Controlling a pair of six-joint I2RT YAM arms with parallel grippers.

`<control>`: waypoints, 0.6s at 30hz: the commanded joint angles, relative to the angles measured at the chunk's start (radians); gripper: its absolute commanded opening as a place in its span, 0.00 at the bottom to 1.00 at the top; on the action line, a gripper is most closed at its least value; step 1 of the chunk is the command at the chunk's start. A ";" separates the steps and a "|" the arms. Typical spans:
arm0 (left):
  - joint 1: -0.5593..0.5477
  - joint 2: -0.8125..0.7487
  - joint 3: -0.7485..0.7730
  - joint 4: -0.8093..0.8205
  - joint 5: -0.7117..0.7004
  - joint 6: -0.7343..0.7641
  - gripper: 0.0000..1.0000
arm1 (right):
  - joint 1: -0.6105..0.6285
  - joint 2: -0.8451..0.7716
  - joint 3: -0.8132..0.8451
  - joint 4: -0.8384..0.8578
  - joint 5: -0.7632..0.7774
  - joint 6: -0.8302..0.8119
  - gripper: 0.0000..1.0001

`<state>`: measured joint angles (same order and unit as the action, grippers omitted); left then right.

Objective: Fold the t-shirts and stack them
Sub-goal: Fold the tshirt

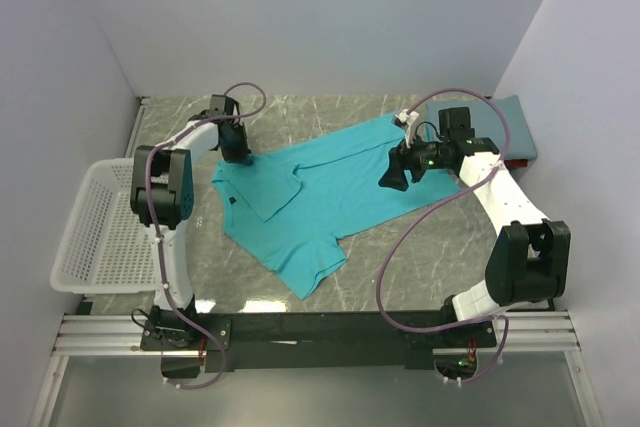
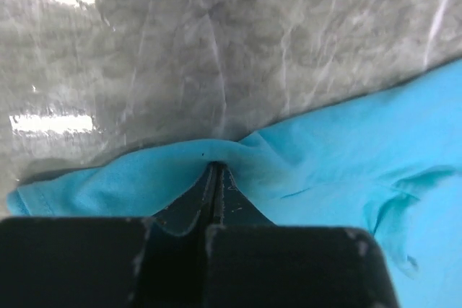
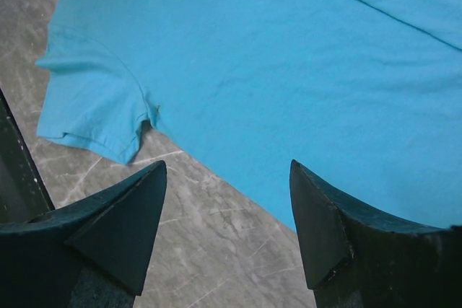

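My left claw [image 2: 216, 169] pinches the far-left edge of the teal t-shirt [image 2: 346, 156] for folding; my right claw [image 3: 227, 178] hangs wide beside it.

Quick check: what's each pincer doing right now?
Left pincer: closed, pinching the edge of the teal t-shirt.
Right pincer: open, holding nothing, over the same shirt's edge.

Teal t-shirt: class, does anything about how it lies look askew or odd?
The teal t-shirt lies diagonally across the table, not square to its edges, and its edge puckers into a ridge where the shut left tool pinches it.
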<state>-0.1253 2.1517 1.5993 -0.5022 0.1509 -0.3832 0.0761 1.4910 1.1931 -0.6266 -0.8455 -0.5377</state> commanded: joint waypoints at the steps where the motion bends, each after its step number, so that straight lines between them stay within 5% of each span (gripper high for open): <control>1: -0.001 0.106 0.077 -0.107 -0.069 0.009 0.00 | -0.013 -0.003 0.046 -0.008 -0.021 -0.013 0.75; 10: 0.108 0.313 0.367 -0.194 -0.148 -0.039 0.00 | -0.029 -0.006 0.048 -0.015 -0.017 -0.016 0.76; 18: 0.153 0.458 0.795 -0.321 -0.082 -0.072 0.02 | -0.029 0.023 0.059 -0.028 0.028 -0.028 0.76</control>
<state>-0.0002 2.5423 2.2818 -0.7258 0.0872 -0.4492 0.0544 1.5040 1.2064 -0.6476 -0.8383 -0.5484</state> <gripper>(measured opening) 0.020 0.761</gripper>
